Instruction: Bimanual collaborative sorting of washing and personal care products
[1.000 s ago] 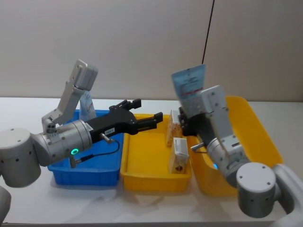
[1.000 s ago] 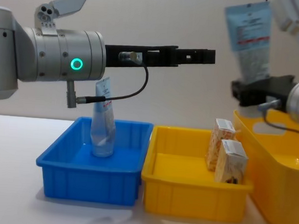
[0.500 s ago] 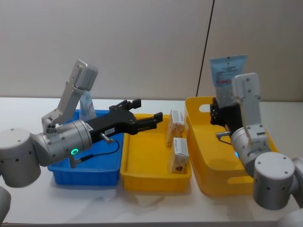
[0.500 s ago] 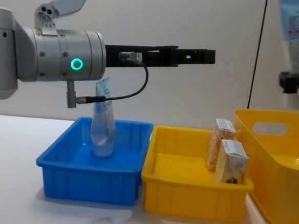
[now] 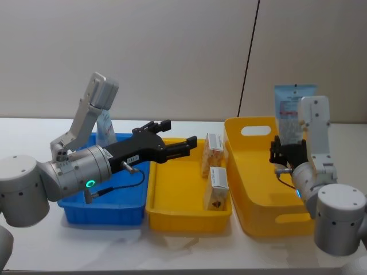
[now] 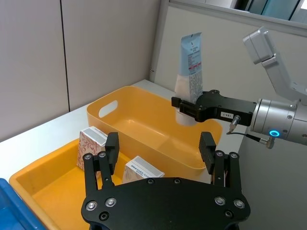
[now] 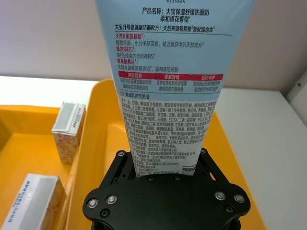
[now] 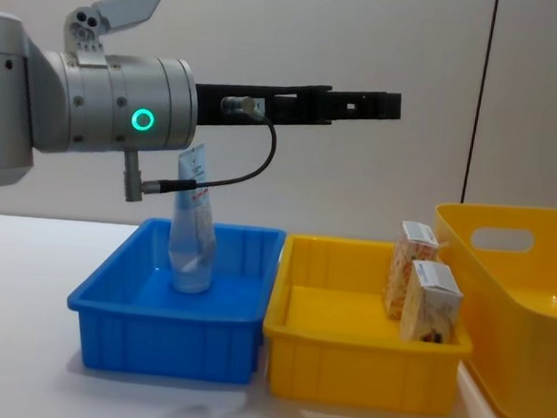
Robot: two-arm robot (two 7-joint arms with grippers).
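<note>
Our right gripper (image 5: 285,153) clamps a pale-blue tube (image 5: 293,109) upright over the deep yellow bin (image 5: 252,189); our left gripper (image 5: 179,134) hangs spread and empty above the shallow yellow tray (image 5: 172,192).

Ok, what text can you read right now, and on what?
Tube in right gripper, near large yellow bin:
"产品名称: 大宝保湿舒缓洗面奶"
"98%纯度的维他命B5"
"保湿舒缓", "温和呵护"
Its fine print: too small to read.
Labels on cartons: unreadable.
Left gripper, open above small yellow tray: tag unreadable.

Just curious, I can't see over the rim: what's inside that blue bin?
One pale-blue tube stands in the blue bin, leaning a little, crimped end up. The left arm and the front wall hide much of its floor.
</note>
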